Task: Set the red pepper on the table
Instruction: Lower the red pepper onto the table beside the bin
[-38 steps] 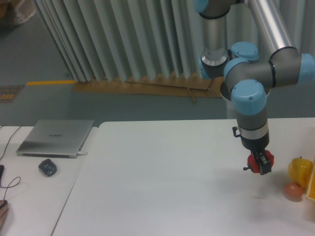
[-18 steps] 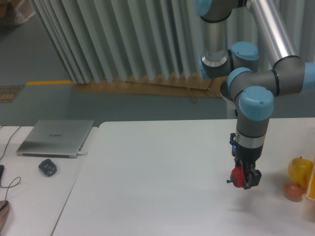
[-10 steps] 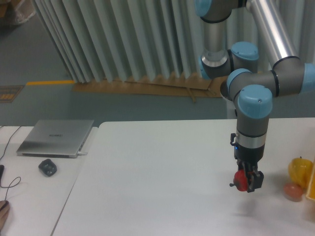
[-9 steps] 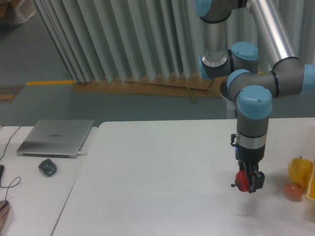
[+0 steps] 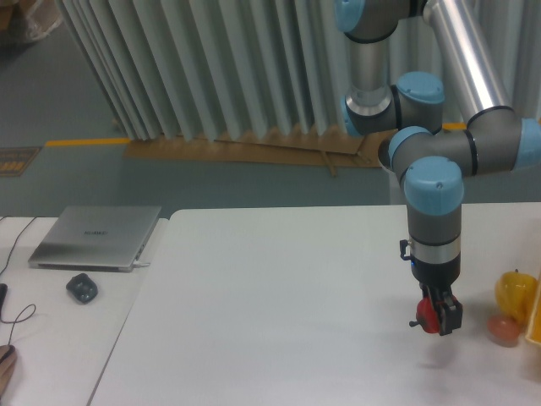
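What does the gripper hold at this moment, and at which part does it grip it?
The gripper holds the red pepper between its fingers, gripped on its sides, above the table.

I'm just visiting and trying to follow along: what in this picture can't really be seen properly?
- The red pepper: mostly hidden by the end effector gripping it; whether it touches the table is unclear.
- Yellow pepper and pinkish fruit: blurred, near the right edge, where a yellow object is cut off.
- Dark object beside the laptop: too small to identify.
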`<state>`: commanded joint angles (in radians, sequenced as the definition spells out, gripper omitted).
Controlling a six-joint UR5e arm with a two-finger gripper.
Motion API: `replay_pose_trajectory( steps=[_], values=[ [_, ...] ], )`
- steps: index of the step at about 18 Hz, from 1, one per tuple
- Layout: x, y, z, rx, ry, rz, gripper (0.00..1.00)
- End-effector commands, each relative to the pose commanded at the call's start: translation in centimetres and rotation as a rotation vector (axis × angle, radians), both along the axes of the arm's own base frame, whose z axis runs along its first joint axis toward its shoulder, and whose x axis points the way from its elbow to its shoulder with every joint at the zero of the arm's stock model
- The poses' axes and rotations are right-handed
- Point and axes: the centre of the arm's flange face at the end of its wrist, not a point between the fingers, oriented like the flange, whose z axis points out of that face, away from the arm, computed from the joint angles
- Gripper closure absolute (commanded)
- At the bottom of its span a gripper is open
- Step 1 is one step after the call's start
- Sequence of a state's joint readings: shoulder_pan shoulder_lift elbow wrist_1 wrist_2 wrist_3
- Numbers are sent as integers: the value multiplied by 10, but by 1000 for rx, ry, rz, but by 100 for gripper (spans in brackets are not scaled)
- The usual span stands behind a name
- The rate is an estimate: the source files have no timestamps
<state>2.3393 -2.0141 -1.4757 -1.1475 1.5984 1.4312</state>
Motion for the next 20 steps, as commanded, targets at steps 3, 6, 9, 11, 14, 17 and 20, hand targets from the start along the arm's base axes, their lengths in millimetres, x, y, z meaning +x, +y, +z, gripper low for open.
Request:
replay_pose_trajectory(
  steps=[3,6,9,11,14,17,20],
  values=[
    [-3,3,-11,-3,-3,2,38],
    [-6,6,-18,1,-1,1,38],
    [-6,10,-25,3,3,-5,38],
    [-8,12,-32,-2,2,-6,38],
    [-10,11,-37,-26,18,-4,38],
    [-11,11,-38,-29,19,-4,38],
    [-11,11,-39,-29,19,-4,38]
  ],
)
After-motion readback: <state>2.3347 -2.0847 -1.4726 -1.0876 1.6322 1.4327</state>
